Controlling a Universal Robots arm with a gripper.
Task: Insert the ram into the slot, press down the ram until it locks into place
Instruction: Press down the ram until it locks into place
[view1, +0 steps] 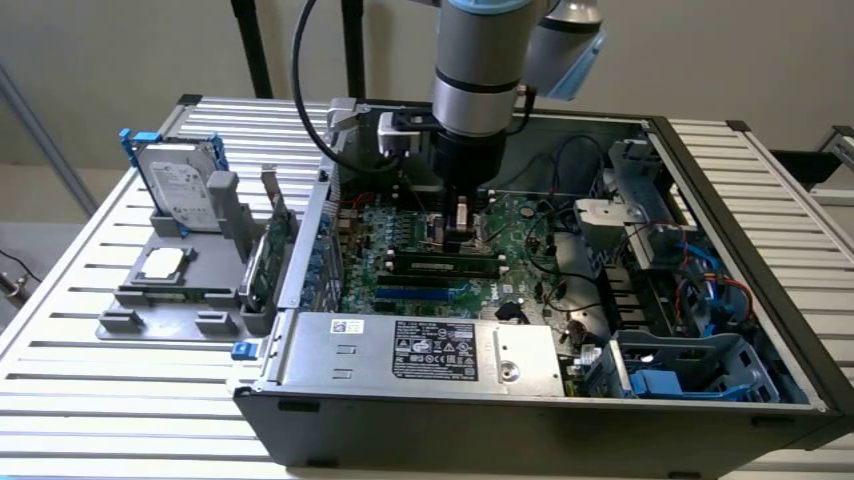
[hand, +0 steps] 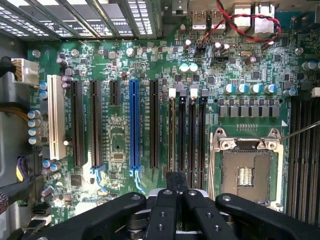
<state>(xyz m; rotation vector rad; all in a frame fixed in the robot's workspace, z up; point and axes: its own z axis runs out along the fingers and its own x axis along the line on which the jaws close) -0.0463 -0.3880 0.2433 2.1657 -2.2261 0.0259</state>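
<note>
The end effector (hand: 176, 200), pressed together on the top edge of the ram (view1: 439, 266), bears on it where it sits in the slot (hand: 172, 142) beside the square CPU socket (hand: 246, 172) inside the open computer case (view1: 747, 300).

ram (view1: 438, 267) in slot (view1: 430, 276), seemingly beneath end effector (view1: 462, 232)

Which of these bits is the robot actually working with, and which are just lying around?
Part of the job: gripper; memory stick; black memory slots.

Just lying about: hard drive; blue slot; processor socket; power supply box.
</note>
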